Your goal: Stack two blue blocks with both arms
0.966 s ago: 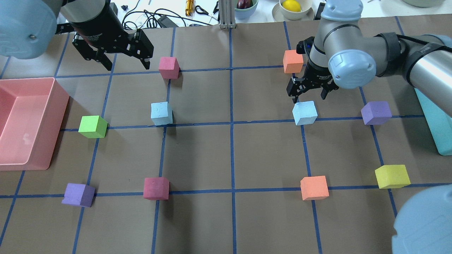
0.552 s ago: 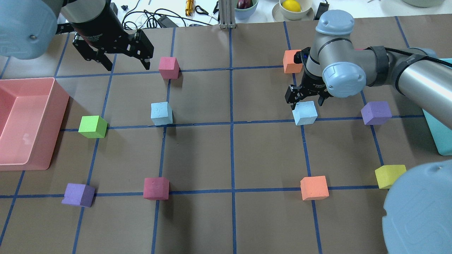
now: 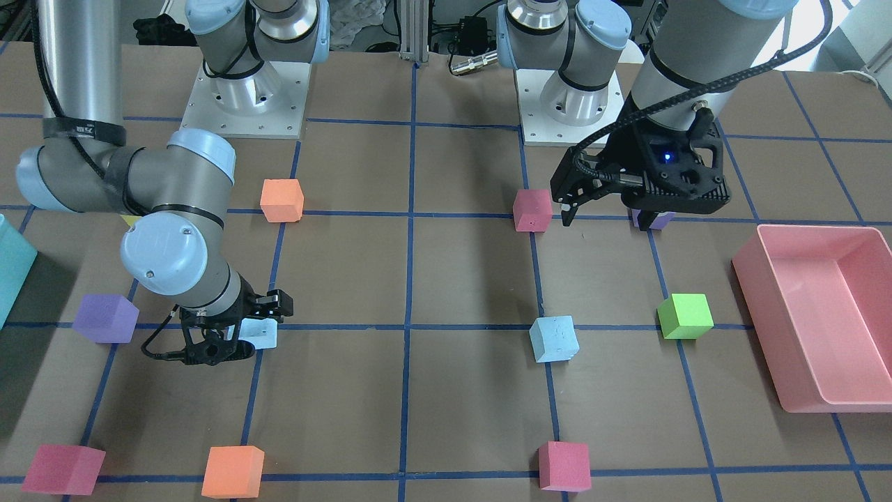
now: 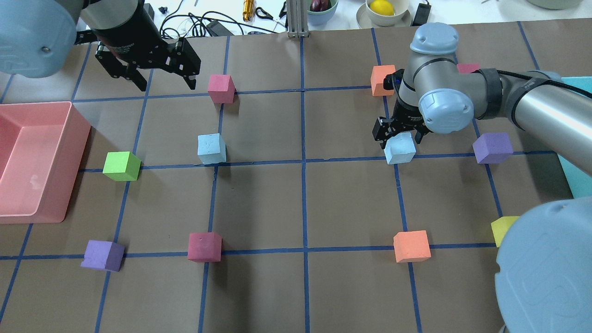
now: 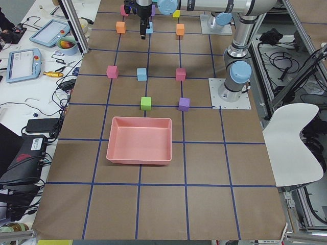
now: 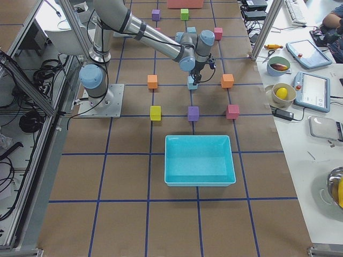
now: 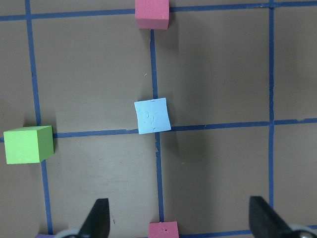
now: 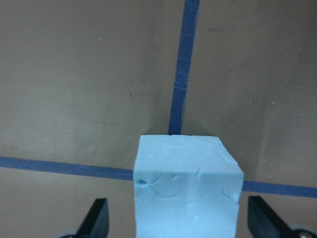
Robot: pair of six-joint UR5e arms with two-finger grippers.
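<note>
One pale blue block (image 4: 212, 148) sits on the left half of the table; it shows in the left wrist view (image 7: 153, 115) and the front view (image 3: 554, 339). The other blue block (image 4: 400, 149) sits on the right half. My right gripper (image 4: 400, 135) is low over it, open, with a finger on each side and a gap to each face, as the right wrist view (image 8: 188, 188) shows. In the front view the gripper (image 3: 240, 331) partly hides this block (image 3: 265, 337). My left gripper (image 4: 165, 85) is open and empty, high over the back left.
A pink tray (image 4: 76, 138) stands at the left edge, a teal bin (image 4: 576, 178) at the right. Near the right gripper are an orange cube (image 4: 383, 80) and a purple cube (image 4: 492, 148). A magenta cube (image 4: 221, 88) and a green cube (image 4: 121, 166) flank the left blue block.
My right gripper has come down and forward from above the right blue block and now straddles it. The left arm and all cubes have stayed put.
</note>
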